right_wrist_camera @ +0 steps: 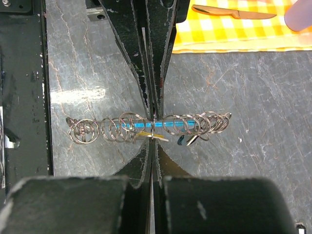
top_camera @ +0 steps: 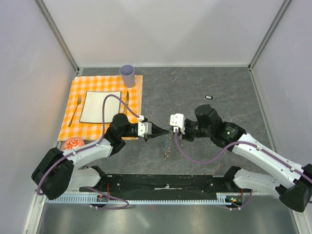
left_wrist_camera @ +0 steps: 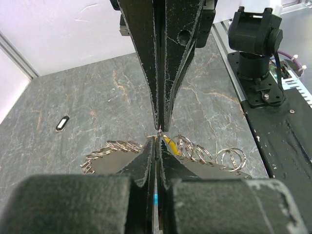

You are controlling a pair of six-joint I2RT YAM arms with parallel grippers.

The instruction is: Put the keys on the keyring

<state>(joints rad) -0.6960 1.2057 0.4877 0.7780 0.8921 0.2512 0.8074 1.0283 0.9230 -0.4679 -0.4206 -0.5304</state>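
As the two arms face each other over the middle of the dark, veined table [top_camera: 195,83], the overhead view shows the left gripper [top_camera: 161,131] and right gripper [top_camera: 171,130] tip to tip. The keyring [top_camera: 167,145] dangles just below that point. A lone black key [top_camera: 209,97] with a white centre lies on the table beyond the right arm, well apart from the ring. At far left, an orange checked placemat [top_camera: 136,85] carries a white plate [top_camera: 100,106], a fork [top_camera: 74,111] and a knife [top_camera: 126,101], with a purple cup [top_camera: 127,74] at its far edge.

From the left wrist, the left gripper [left_wrist_camera: 156,144] has its jaws pressed together, a sliver of blue showing in the slit between them. The right gripper [left_wrist_camera: 160,124] points in from the top, also pinched closed. Wire loops of the keyring [left_wrist_camera: 195,151] fan out to both sides. A yellow-orange key [left_wrist_camera: 169,143] sits just beside the tips, and the black key [left_wrist_camera: 62,123] lies on the stone to the left.

From the right wrist, the keyring [right_wrist_camera: 117,127] stretches sideways above the table, its blue section [right_wrist_camera: 139,126] running through the coils. The left gripper [right_wrist_camera: 153,109] is clamped on the ring from above. The right gripper [right_wrist_camera: 153,144] is closed from below, where the yellow-orange key [right_wrist_camera: 160,138] hangs. Whether it pinches key or wire cannot be told.
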